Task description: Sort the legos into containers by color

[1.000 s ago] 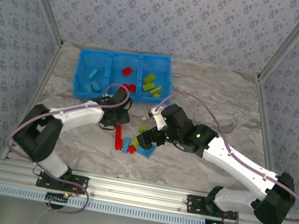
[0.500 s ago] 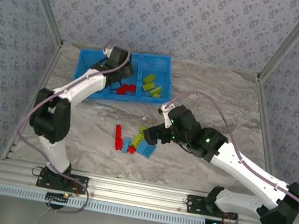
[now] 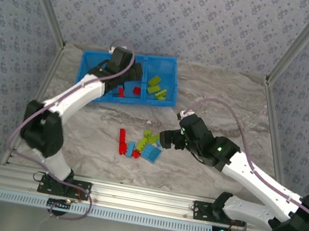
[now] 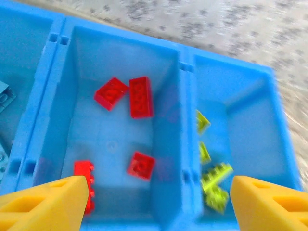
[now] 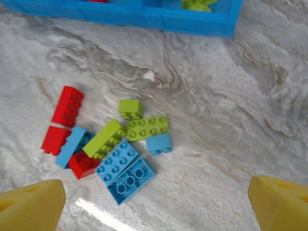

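Change noted: a second before, we saw the left pincer low at the loose pile on the table. It had since swung up to the blue tray and hung over the middle compartment. The right pincer had drawn back from the pile toward its own side and hovered above it.

Meaning for the task, in our judgement: one more red piece delivered by the left arm.
- Middle compartment: four red bricks.
- Right compartment: lime bricks.
- Left compartment: a light blue brick at the edge of the wrist view.

Sorting was unfinished. We counted about ten legos in the pile on the table: roughly three red, three lime and four light blue. They touched or overlapped in one cluster, well apart from the tray.

Left pincer: fingers spread wide, nothing between them, touching nothing. Released.

Right pincer: likewise spread wide and empty, clear of the bricks beneath it.
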`<state>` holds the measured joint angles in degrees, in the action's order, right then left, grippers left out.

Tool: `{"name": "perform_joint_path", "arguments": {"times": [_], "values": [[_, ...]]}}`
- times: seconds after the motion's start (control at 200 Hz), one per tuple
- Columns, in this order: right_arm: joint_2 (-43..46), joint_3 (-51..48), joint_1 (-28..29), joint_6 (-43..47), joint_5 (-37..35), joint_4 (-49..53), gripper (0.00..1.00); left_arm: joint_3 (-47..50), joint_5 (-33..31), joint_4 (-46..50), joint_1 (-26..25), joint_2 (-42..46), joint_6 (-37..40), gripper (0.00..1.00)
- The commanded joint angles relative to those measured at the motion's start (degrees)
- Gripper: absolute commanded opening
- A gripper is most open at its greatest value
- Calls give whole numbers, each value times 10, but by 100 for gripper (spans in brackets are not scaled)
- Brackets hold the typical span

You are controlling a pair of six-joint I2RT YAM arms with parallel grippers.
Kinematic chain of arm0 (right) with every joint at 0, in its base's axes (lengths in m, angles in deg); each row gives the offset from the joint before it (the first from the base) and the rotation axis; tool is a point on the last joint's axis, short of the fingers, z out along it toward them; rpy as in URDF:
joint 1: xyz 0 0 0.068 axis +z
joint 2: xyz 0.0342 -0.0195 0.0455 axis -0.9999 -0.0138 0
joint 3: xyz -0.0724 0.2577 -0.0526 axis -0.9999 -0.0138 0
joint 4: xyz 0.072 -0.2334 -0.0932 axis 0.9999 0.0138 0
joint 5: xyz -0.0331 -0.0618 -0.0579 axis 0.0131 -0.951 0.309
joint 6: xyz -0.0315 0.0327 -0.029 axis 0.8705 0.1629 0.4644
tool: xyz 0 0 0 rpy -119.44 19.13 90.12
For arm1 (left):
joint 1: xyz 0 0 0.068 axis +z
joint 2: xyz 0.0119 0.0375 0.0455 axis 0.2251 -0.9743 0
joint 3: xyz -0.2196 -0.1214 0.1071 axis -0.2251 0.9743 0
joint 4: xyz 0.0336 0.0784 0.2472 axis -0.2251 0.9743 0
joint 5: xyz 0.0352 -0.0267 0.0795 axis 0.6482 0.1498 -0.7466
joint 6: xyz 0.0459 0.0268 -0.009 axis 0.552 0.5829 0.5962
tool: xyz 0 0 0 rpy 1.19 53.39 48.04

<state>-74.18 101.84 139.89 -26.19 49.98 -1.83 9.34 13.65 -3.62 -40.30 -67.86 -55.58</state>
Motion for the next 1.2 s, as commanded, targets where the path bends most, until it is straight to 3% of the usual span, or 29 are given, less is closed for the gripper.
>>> {"name": "perform_joint_path", "arguments": {"times": [0.0, 0.13, 0.27, 0.465, 0.68, 0.775, 0.894, 1.029, 1.194], "values": [[-33, -12, -14, -51, 13, -19, 100, 66, -19, -1, -66, 110, 100, 77], [-103, -15, -19, -81, 56, -56, 99, 168, -38, -12, -143, 233, 193, 76], [-183, -14, -10, -91, 60, -101, 94, 263, 29, 3, -183, 339, 255, 76], [-274, -15, -25, -47, 44, -138, 75, 338, 96, 32, -209, 431, 252, 78], [-309, 0, -18, -46, 75, -152, 74, 363, 62, 54, -212, 463, 230, 82], [-287, -10, -18, -58, 65, -157, 75, 359, 56, 48, -212, 442, 174, 81], [-211, -48, -29, -81, 40, -153, 78, 334, 108, 29, -235, 360, 94, 77], [-76, -103, -74, -115, 19, -107, 83, 279, 95, 44, -297, 224, 111, 75], [62, -140, -180, -124, 22, 20, 85, 175, 108, 92, -318, 50, 152, 70]]}}
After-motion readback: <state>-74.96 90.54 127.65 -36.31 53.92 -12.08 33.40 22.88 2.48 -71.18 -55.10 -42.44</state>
